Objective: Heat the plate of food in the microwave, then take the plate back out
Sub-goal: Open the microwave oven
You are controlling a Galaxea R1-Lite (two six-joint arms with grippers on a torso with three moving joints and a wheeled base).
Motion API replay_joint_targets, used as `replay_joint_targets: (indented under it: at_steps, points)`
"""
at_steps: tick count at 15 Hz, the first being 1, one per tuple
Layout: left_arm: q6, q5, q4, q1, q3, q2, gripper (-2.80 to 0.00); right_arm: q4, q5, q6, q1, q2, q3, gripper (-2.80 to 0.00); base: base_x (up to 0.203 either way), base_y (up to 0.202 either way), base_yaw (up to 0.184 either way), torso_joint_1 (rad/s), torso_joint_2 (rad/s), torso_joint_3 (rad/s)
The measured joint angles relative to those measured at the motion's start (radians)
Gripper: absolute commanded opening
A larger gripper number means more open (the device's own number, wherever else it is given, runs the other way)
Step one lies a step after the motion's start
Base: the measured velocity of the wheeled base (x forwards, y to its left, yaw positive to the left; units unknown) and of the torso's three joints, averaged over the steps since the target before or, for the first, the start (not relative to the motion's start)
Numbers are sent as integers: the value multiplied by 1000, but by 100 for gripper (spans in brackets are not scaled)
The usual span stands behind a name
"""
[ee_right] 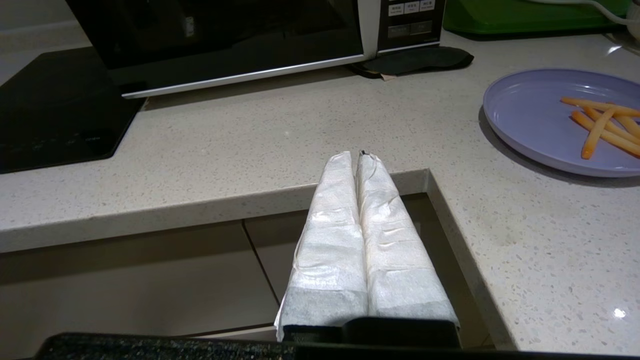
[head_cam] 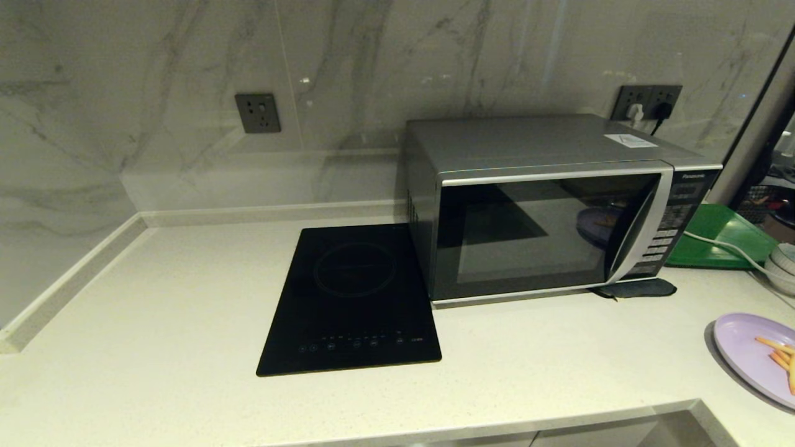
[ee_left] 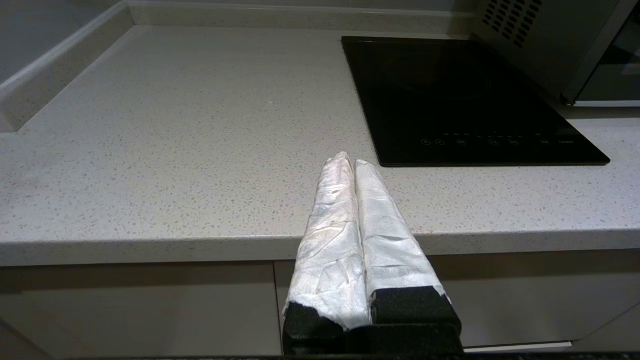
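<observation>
The right gripper (ee_right: 357, 155) hangs just off the front edge of the counter (ee_right: 280, 135), its white-wrapped fingers (ee_right: 335, 220) pressed together and holding nothing. From it, the plate of food (ee_right: 540, 120) lies toward two o'clock, resting flat on the counter with its orange sticks gathered on the side farther from the gripper. The microwave (ee_right: 225, 30) stands toward twelve o'clock, door closed, its button panel nearest the plate. In the head view the plate of food (head_cam: 745, 351) sits at the far right edge, at about five o'clock from the microwave (head_cam: 546, 205). The left gripper (ee_left: 350, 162) hovers at the counter edge as well, fingers likewise closed and empty, with the black hob (ee_left: 465, 100) toward one o'clock and only the microwave's vented side beyond it. The plate does not appear in the left wrist view at all, so the right arm is clearly the nearer one for lifting it.
</observation>
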Motion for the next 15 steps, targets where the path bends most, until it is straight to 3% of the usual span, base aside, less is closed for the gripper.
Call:
replay_joint_targets:
  at_steps: [8, 15]
  points:
    - [0, 0, 0, 0, 0, 0, -280, 4, -3, 4, 0, 0, -21, -280, 0, 0, 0, 0, 0, 0]
    - [0, 0, 0, 0, 0, 0, -280, 226, 52, 80, -1, 121, -498, -280, 0, 0, 0, 0, 0, 0]
